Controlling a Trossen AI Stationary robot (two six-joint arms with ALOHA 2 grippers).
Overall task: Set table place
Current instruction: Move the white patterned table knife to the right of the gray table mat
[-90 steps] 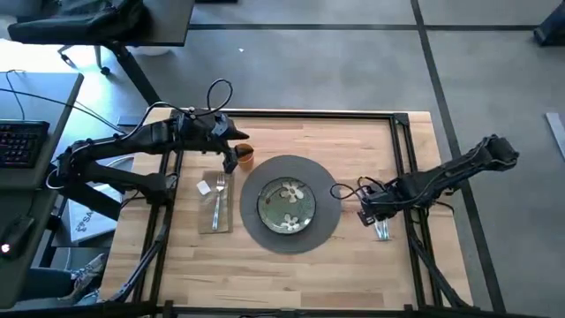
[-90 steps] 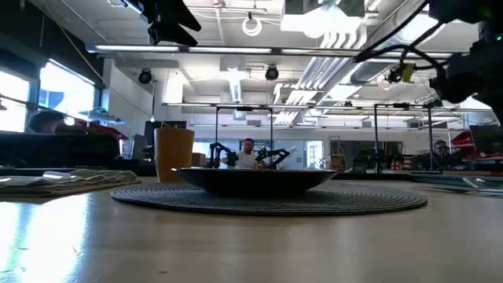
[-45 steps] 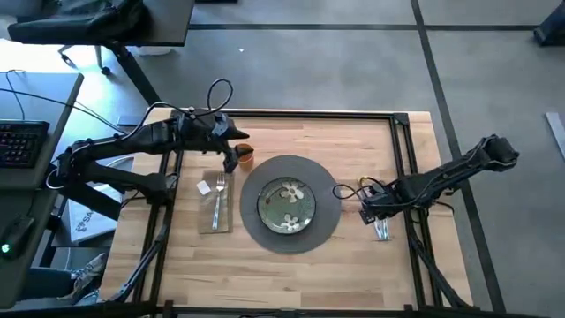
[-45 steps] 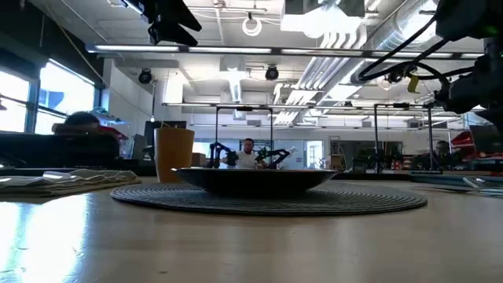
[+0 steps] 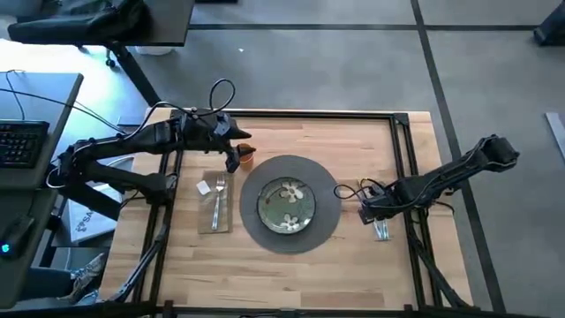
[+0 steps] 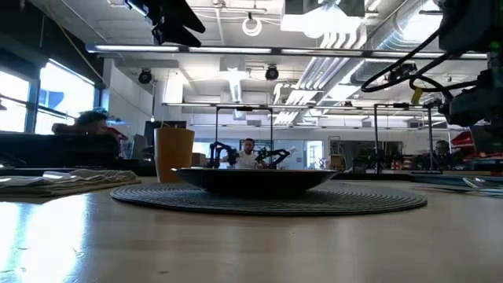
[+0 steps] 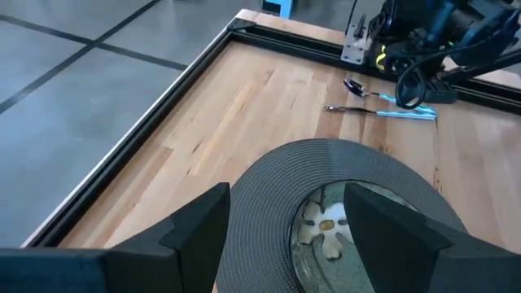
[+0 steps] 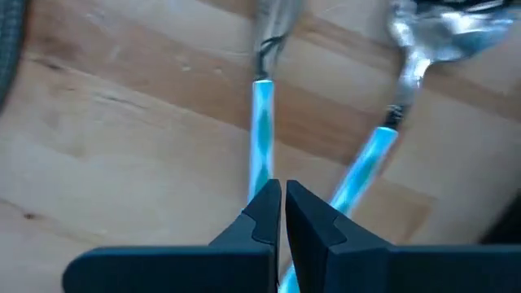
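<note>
Right gripper (image 8: 282, 213) low over cutlery, fingertips nearly together, beside placemat (image 5: 290, 205) on table (image 5: 353, 265).
Spoon (image 8: 440, 41) bowl blurred, knife (image 8: 262, 134) tip cut off; left gripper (image 7: 285, 224) spread wide above plate (image 5: 287, 206), near cup (image 5: 244, 156).

Robotics lab in an open industrial hall
Exposed ceiling ducts (image 6: 330, 47), more black-framed robot rigs (image 6: 244, 130) behind, a seated person (image 6: 248, 153), concrete floor (image 5: 309, 71).

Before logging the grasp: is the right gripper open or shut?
Shut: the right gripper has its fingertips pressed together just above the table, holding nothing visible.
</note>
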